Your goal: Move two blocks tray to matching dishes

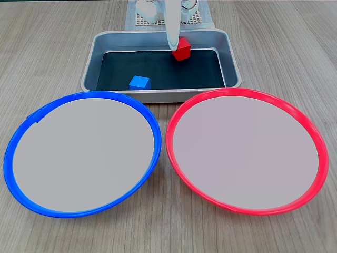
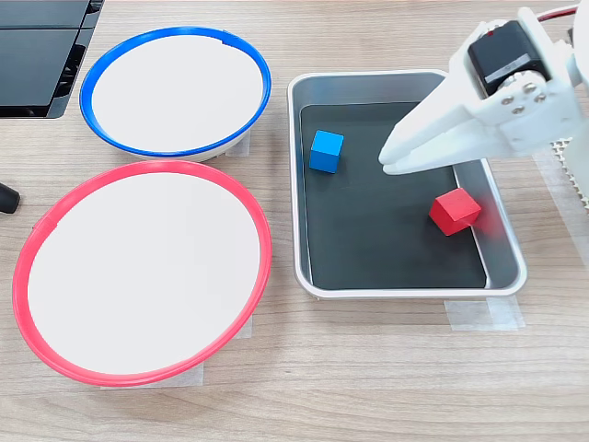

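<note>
The grey tray [image 1: 231,58] [image 2: 504,267] holds both blocks on its dark floor. The red block [image 1: 181,49] [image 2: 455,211] lies near the wall on the arm's side. The blue block [image 1: 139,82] [image 2: 326,151] lies near the wall on the dishes' side. My white gripper [image 1: 172,47] [image 2: 384,163] hangs over the tray, shut with nothing in it. In a fixed view its tip sits just left of the red block. The blue-rimmed dish [image 1: 16,142] [image 2: 175,33] and the red-rimmed dish [image 1: 316,142] [image 2: 147,170] lie side by side in front of the tray, with nothing in them.
A white perforated mat [image 1: 138,21] [image 2: 575,180] lies under the arm's base behind the tray. A black device [image 2: 37,55] sits at a table corner past the blue-rimmed dish. Tape strips [image 2: 483,313] hold the tray on the wooden table.
</note>
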Controlling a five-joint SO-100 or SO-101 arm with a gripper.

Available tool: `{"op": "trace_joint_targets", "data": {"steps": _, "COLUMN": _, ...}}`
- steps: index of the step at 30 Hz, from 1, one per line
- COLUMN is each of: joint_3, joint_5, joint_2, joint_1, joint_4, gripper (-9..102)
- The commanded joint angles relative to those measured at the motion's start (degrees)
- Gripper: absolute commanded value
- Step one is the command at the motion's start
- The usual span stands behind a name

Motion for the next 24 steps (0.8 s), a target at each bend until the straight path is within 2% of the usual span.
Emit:
{"op": "trace_joint_targets", "data": {"steps": 1, "joint_3": -2.5, "joint_5": -24.6, "joint_2": -1.4, "joint_1": -0.6, "joint_4": -4.1, "gripper": 0}}
{"op": "trace_joint_targets", "data": {"steps": 2, "joint_3": -3.7, "joint_5": -31.4, "joint_2": -4.0, "joint_1": -0.1, "joint_4": -4.4, "gripper": 0}}
{"op": "trace_joint_targets", "data": {"steps": 3, "joint_3": -6.3, "joint_5": -47.5, "joint_2": -10.0, "joint_1": -0.8, "joint_4": -2.7, "gripper": 0}}
{"op": "trace_joint_targets", "data": {"steps": 6, "joint_3": -15.9, "joint_5": -67.1, "joint_2": -25.8, "joint_1": 1.6, "joint_4": 1.8, "gripper": 0}}
{"op": "trace_joint_targets", "data": {"steps": 9, "joint_3": -29.1, "joint_5": -91.3, "joint_2": -40.5, "joint_1": 3.5, "joint_4": 18.4, "gripper": 2}}
{"op": "trace_joint_targets", "data": {"steps": 11, "joint_3": -37.5, "joint_5": -100.5, "joint_2": -49.6, "joint_1": 4.1, "joint_4": 29.2, "gripper": 11}}
{"op": "trace_joint_targets", "data": {"steps": 15, "joint_3": -43.8, "joint_5": -104.7, "joint_2": -58.2, "joint_1": 1.3, "joint_4": 37.3, "gripper": 22}}
{"op": "trace_joint_targets", "data": {"steps": 19, "joint_3": -41.8, "joint_5": -103.0, "joint_2": -61.3, "joint_1": -0.9, "joint_4": 34.2, "gripper": 23}}
{"op": "trace_joint_targets", "data": {"steps": 24, "joint_3": -39.1, "joint_5": -96.7, "joint_2": -66.3, "joint_1": -4.7, "joint_4": 26.0, "gripper": 23}}
